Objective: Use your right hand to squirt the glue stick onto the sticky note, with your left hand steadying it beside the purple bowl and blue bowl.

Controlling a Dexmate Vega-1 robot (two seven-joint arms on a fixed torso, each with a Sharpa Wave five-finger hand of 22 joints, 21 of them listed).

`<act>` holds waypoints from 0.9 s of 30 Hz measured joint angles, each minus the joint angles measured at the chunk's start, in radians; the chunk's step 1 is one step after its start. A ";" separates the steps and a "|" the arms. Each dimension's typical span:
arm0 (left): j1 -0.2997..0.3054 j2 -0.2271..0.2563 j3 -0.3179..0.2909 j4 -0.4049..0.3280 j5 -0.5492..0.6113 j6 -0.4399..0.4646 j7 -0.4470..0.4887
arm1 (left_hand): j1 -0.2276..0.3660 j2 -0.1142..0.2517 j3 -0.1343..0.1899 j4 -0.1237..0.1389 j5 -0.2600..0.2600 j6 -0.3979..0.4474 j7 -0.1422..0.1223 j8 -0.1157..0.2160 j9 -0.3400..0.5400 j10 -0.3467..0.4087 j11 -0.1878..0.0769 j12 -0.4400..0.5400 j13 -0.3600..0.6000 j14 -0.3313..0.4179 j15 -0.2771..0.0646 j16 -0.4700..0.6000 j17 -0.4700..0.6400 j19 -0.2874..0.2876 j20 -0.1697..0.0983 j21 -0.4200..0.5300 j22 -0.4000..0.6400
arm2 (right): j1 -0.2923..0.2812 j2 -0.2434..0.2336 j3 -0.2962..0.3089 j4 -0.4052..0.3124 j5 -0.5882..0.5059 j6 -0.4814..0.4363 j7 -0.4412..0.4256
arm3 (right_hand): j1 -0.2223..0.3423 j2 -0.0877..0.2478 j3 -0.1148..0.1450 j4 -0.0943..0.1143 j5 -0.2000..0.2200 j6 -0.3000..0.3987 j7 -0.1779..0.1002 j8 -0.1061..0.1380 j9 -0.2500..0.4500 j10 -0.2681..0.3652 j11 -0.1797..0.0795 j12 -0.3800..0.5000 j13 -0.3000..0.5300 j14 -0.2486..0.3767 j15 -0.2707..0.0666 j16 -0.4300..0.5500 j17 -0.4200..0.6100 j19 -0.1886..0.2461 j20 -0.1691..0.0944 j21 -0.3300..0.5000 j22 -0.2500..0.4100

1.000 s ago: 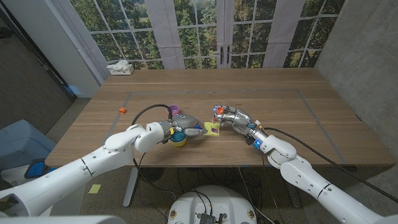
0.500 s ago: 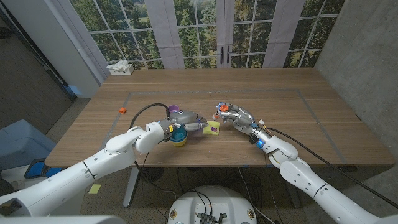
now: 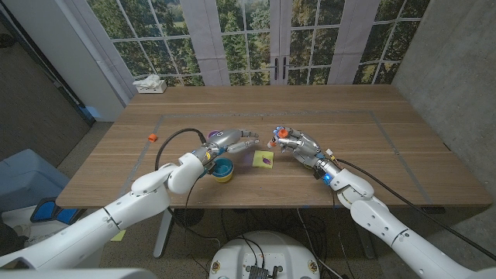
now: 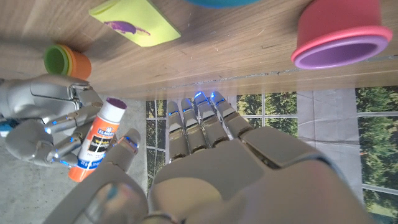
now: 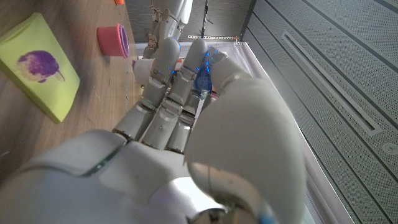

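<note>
Now purple-smeared sticky note (image 3: 263, 159) between hands

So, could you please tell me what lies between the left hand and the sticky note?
Only bare wood: in the head view, the left hand hovers apart from the sticky note.

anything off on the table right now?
Sticky note carries a purple glue smear and lies askew to the table edge. Left hand is off it, hovering. Right hand holds the glue stick. Nothing spilled elsewhere.

Sticky note (image 3: 263, 159) is flanked by left hand (image 3: 236, 140) at 10 o'clock, right hand (image 3: 293, 142) at 2, bowl (image 3: 222, 169) at 8.
</note>
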 measured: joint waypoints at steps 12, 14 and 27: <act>0.035 -0.029 -0.035 -0.001 -0.128 -0.008 0.065 | 0.000 0.000 0.000 -0.025 0.000 -0.064 -0.045 -0.005 0.000 -0.086 0.004 -0.004 0.000 -0.082 0.001 0.000 0.000 -0.031 0.004 -0.008 0.000 | -0.019 0.011 0.019 0.006 -0.042 0.053 -0.050 | 0.000 0.000 0.000 0.000 -0.003 0.006 -0.006 -0.004 -0.004 0.000 0.000 -0.001 0.000 -0.007 0.007 -0.003 0.000 -0.015 0.008 0.000 0.000; 0.040 -0.034 -0.041 -0.001 -0.148 -0.012 0.072 | 0.000 0.000 0.000 -0.028 0.000 -0.078 -0.053 -0.005 0.000 -0.103 0.005 -0.004 -0.001 -0.095 0.001 0.000 0.000 -0.034 0.007 -0.008 0.000 | -0.022 0.012 0.021 0.005 -0.056 0.066 -0.067 | 0.000 0.000 0.000 0.000 -0.003 0.006 -0.006 -0.004 -0.004 0.000 0.000 -0.005 0.000 -0.007 0.007 -0.007 -0.002 -0.014 0.007 0.000 0.000; 0.067 -0.047 -0.092 0.005 -0.316 -0.048 0.089 | 0.008 0.000 0.000 -0.063 0.000 -0.163 -0.091 -0.005 -0.005 -0.225 -0.021 -0.004 -0.003 -0.213 0.004 -0.007 -0.003 -0.057 0.009 -0.007 0.000 | -0.036 0.014 0.024 -0.009 -0.204 0.152 -0.217 | 0.000 0.000 -0.003 0.003 -0.003 0.011 -0.011 -0.011 -0.007 0.000 0.000 -0.009 -0.003 -0.007 0.007 -0.007 -0.003 -0.025 0.011 0.000 0.000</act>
